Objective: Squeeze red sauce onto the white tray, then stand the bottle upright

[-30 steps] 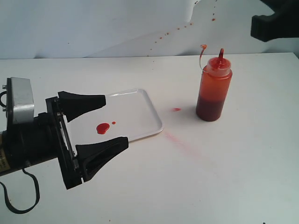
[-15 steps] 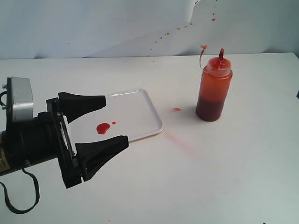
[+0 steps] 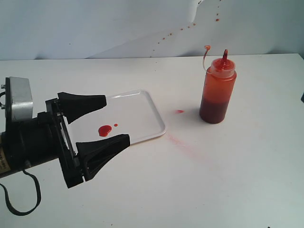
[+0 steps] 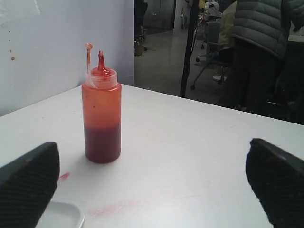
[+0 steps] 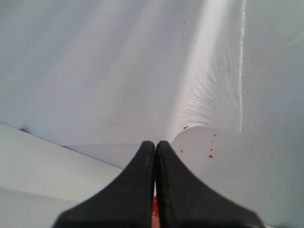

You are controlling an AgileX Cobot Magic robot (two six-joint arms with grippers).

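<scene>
Sauce (image 3: 104, 130) lies on the white tray (image 3: 142, 114) at near left and the bottle (image 3: 217, 90) stands upright on the counter (image 3: 213, 166) to its right, likely why the left hand (image 3: 117, 121) gapes empty and the right hand (image 5: 156, 145) is shut

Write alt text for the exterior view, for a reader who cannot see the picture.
A squeeze bottle stands upright and alone on the white table, right of centre. To its left lies the white tray with a small blob of red sauce on it. The left gripper, jaws wide open, reaches in from the left edge over the tray's left end.
</scene>
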